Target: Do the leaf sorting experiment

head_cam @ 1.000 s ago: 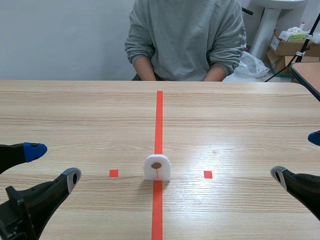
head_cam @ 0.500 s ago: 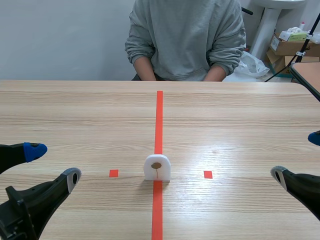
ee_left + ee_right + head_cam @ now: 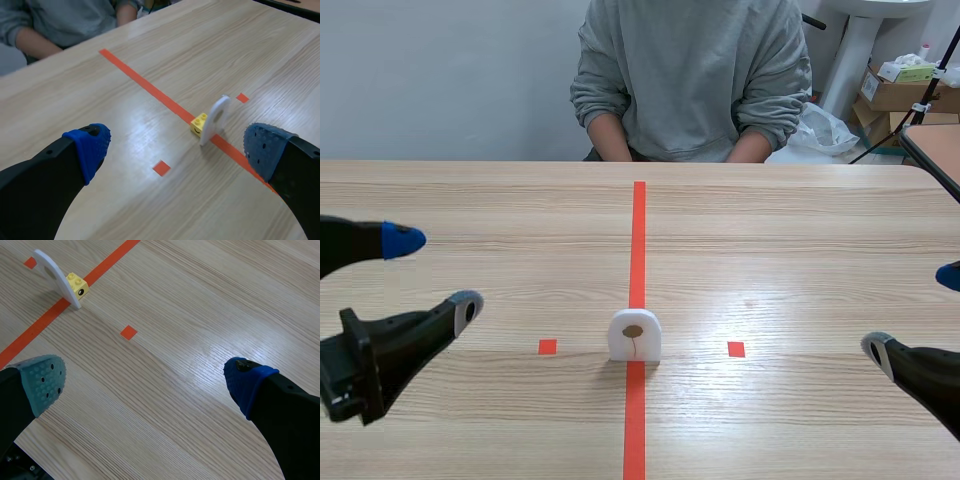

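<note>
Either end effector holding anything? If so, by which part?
Nothing is held. The left end effector and the right end effector are both open and empty. The white leaf card stands free, touched by neither.

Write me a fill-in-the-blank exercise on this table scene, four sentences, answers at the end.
1. The white arched card stands on the ____ tape line.
2. A ____ brick sits against the card's back.
3. The left gripper and the right gripper are both ____.
4. The person facing the robot is dressed in ____.

Missing words: orange-red; yellow; open; grey.
</note>
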Robot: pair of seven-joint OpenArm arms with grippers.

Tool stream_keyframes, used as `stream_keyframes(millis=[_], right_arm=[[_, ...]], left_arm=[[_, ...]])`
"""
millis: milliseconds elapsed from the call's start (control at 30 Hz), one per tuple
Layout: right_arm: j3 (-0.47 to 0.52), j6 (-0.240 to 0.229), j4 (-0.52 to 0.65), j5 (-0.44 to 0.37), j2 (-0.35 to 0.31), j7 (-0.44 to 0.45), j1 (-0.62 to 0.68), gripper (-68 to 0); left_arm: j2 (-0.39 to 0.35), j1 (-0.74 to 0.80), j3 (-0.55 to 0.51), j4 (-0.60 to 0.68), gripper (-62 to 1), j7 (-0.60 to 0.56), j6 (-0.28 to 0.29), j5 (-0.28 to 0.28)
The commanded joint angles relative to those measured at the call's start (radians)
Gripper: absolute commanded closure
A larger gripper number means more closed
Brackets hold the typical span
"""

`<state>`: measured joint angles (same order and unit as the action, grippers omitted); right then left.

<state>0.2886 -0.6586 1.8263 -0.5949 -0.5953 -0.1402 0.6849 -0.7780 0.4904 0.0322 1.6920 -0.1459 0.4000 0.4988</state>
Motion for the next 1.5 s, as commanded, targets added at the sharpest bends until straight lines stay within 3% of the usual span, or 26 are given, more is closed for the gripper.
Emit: stream_keyframes(millis=[0,200,400,633,867,1000,1300,1467], right_arm=[[0.006,0.003,0.005,-0.011,-0.011,0.007,-0.006,-67.9],[0.006,0.003,0.005,-0.011,-0.011,0.007,-0.006,-67.9],[0.006,0.003,0.005,-0.011,-0.011,0.008,-0.006,-67.9],[0.006,0.003,0.005,-0.011,-0.011,0.008,-0.006,-67.9],[0.006,0.003,0.005,-0.011,-0.011,0.008,-0.006,-67.9],[0.006,0.003,0.005,-0.011,-0.011,0.008,-0.006,-67.9],[0.006,0.003,0.005,-0.012,-0.011,0.008,-0.006,-67.9],[0.006,0.003,0.005,-0.012,-0.011,0.008,-0.007,-67.9]], left_arm=[[-0.014,-0.028,0.032,0.001,-57.2,-0.013,0.019,0.013],[-0.07,-0.202,0.184,-0.111,-57.2,-0.018,0.045,0.013],[-0.066,-0.399,0.401,-0.225,-57.2,-0.024,0.045,0.005],[0.006,-0.584,0.632,-0.359,-57.2,-0.035,0.044,-0.002],[0.127,-0.72,0.818,-0.47,-57.2,-0.076,0.043,-0.094],[0.197,-0.769,0.87,-0.551,-57.2,-0.095,0.036,-0.102],[0.291,-0.827,0.876,-0.704,-57.2,-0.154,-0.013,-0.126],[0.341,-0.832,0.877,-0.768,-57.2,-0.193,-0.013,-0.18]])
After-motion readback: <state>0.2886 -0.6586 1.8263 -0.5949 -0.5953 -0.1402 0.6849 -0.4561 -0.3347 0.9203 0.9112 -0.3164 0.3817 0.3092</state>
